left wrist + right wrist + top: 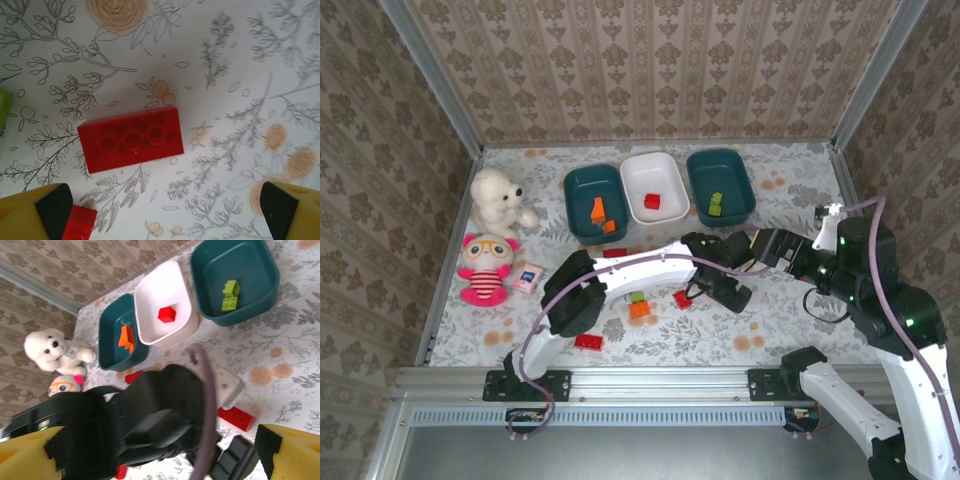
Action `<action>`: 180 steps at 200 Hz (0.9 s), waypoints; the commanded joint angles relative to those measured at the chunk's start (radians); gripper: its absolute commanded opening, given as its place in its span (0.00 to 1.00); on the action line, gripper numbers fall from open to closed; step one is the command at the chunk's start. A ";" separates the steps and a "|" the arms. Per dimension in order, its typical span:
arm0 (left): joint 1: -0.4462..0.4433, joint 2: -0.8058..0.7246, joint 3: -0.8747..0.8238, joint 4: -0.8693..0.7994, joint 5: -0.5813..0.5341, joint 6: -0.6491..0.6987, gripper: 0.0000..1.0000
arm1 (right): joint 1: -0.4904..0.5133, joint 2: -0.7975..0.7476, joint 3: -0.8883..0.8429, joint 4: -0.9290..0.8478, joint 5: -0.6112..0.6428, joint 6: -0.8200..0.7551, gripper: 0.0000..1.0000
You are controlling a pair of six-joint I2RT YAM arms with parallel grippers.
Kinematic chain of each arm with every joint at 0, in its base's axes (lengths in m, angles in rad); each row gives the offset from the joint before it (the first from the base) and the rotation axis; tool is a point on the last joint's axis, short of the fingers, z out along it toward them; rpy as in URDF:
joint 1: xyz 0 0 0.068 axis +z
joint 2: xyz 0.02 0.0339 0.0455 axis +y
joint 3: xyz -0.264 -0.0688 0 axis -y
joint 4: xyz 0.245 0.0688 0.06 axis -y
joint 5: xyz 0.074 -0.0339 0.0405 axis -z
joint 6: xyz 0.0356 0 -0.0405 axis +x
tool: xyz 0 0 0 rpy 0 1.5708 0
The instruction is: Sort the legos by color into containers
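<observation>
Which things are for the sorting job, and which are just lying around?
For the job: loose red brick, orange brick, left teal tub, white tub, right teal tub.
Just lying about: white teddy bear, pink doll, small card.

The red lego (130, 138) looks glossy smooth plastic, the table cover (225, 60) matt.

In a row, the left teal tub (584, 190) holds orange bricks (599, 210), the white tub (655, 174) one red brick (652, 201), the right teal tub (720, 171) green bricks (716, 203). A loose red brick (131, 138) lies flat, underside up.
</observation>
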 commanded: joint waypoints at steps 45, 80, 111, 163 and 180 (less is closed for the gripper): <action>0.012 0.139 0.151 -0.158 -0.104 -0.039 1.00 | 0.003 -0.045 0.002 -0.055 -0.062 0.027 0.99; 0.013 0.195 0.198 -0.150 -0.080 -0.036 1.00 | 0.003 -0.042 0.012 -0.065 -0.057 0.029 0.99; 0.021 0.228 0.221 -0.156 -0.074 -0.048 0.97 | 0.003 -0.041 0.013 -0.072 -0.052 0.028 0.99; 0.027 0.235 0.221 -0.125 -0.071 -0.037 0.61 | 0.003 -0.041 0.007 -0.073 -0.050 0.032 0.98; 0.027 0.214 0.220 -0.134 -0.091 -0.038 0.53 | 0.003 -0.040 0.007 -0.069 -0.050 0.031 0.98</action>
